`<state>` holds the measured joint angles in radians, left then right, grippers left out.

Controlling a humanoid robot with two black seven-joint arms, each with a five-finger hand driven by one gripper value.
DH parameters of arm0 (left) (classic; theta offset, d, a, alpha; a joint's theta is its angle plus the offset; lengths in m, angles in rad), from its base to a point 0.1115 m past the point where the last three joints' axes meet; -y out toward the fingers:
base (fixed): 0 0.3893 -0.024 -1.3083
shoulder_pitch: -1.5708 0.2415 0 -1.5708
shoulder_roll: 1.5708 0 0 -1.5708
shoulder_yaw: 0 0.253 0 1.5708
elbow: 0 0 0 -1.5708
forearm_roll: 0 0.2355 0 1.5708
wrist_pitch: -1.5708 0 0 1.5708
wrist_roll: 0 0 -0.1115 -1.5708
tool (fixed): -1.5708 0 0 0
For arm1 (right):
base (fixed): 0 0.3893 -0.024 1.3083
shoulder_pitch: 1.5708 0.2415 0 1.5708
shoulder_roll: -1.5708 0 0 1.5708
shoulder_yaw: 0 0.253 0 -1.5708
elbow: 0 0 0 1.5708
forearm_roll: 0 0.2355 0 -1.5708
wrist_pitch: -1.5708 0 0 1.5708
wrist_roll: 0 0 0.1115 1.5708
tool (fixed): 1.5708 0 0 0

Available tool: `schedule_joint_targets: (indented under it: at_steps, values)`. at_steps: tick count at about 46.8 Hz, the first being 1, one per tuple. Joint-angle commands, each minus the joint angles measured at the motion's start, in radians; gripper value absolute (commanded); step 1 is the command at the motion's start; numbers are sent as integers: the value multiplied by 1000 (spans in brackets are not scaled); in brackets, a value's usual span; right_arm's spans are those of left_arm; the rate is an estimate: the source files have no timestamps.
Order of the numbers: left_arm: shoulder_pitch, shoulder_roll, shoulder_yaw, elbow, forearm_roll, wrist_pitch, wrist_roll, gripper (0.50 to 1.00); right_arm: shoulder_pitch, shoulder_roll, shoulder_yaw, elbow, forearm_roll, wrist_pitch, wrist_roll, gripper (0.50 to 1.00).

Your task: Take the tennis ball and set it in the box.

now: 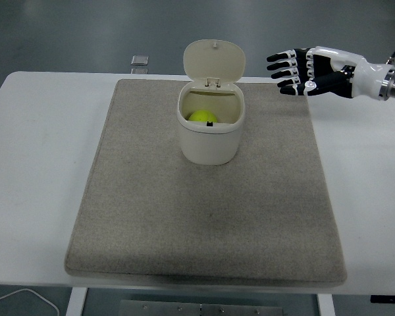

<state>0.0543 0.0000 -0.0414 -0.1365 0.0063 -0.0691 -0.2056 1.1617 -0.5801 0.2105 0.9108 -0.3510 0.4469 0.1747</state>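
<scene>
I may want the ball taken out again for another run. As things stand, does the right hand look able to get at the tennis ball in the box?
Probably yes. The box has its lid tipped up, so the tennis ball shows through the open top. The right hand, fingers spread and empty, is off to the box's right with nothing between them.
</scene>
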Motion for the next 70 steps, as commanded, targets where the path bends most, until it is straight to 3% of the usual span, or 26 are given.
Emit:
schedule_joint_targets:
  at_steps: [1,9,23,35,39,70]
  values:
    - [1,0,0,0,0,0,0,992,-19,40,0,-7,92,-74,-23,862]
    - [1,0,0,0,0,0,0,992,-43,103,15,-52,147,-181,-27,862]
    - [-1,0,0,0,0,0,0,992,-80,158,69,-116,409,-283,-30,864]
    - [1,0,0,0,1,0,0,992,-83,167,70,-128,552,-287,-18,868]
    - [-1,0,0,0,0,0,0,992,-83,166,70,-128,552,-284,-18,930]
    - [1,0,0,0,0,0,0,992,-99,175,72,-128,543,-281,-15,930]
